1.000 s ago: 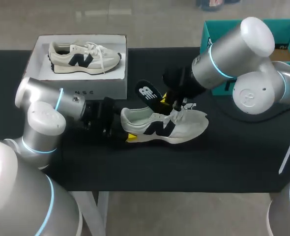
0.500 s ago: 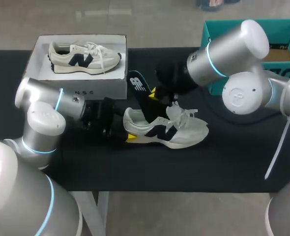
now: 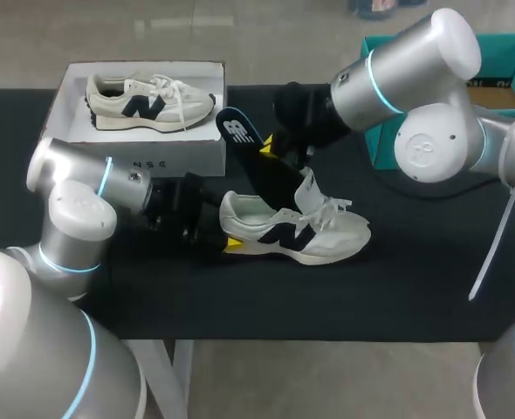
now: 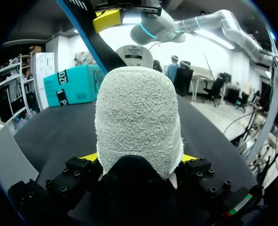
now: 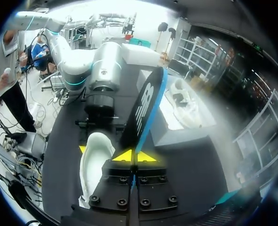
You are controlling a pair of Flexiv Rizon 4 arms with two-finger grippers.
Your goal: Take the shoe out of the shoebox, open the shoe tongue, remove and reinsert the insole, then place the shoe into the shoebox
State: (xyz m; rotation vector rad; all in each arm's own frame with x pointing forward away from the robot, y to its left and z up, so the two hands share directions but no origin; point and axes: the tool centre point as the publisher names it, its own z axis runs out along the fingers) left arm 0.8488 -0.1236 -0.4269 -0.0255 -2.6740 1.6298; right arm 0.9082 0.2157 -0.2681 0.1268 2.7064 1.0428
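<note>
White shoe (image 3: pixel 297 229) sits on its sole mid tabletop (image 3: pixel 415 279), toe twd right edge. L pincer (image 3: pixel 227 243) is clamped on its heel from both sides. R pincer (image 3: pixel 269 148) is pinched tight on the dark insole (image 3: pixel 257 161), held tilted above the shoe w/ its lower end at the opening. Shoebox (image 3: pixel 144 153) w/ 2nd shoe (image 3: pixel 148 103) is at the far left corner.

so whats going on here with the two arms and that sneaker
The left arm has its jaws shut on the heel of a white shoe lying on the black table, steadying it. The right arm has its jaws shut on the black insole, which is raised at a slant with its lower end apparently in the shoe's opening. A second shoe lies in the white shoebox at the back.
</note>
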